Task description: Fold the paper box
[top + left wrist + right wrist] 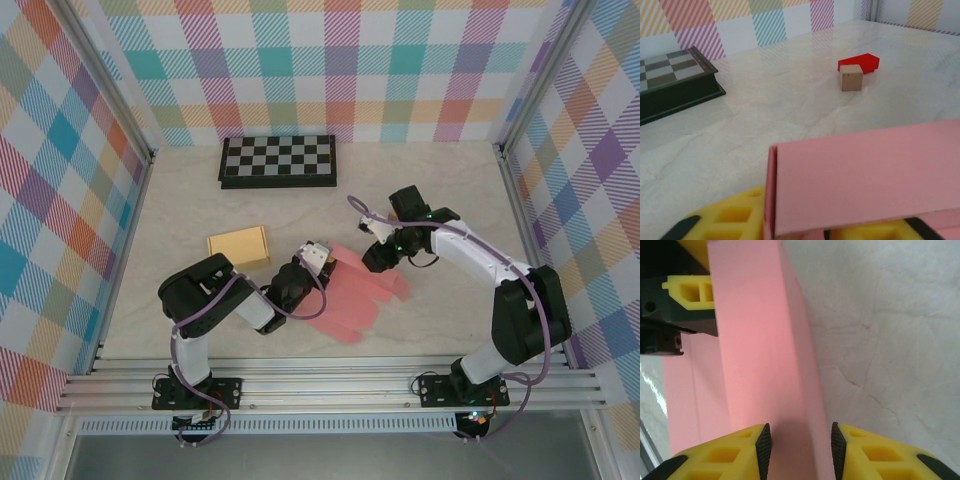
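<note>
The pink paper box (358,292) lies partly flat on the table between the two arms. In the left wrist view one flap (865,175) is folded up and over. My left gripper (318,257) is at the sheet's left end. Its yellow fingers (720,220) stand apart, with the folded edge running down between them, so my left gripper (796,229) is open. My right gripper (381,256) is at the sheet's back edge. In its wrist view my right gripper (799,447) straddles a raised pink wall (760,355), and a gap shows at the black pads (764,445).
A black chessboard (279,161) lies at the back of the table. A tan cardboard box (240,246) sits left of the left gripper. A small wooden cube (851,78) and a red piece (860,62) rest farther back. Metal frame rails line the sides.
</note>
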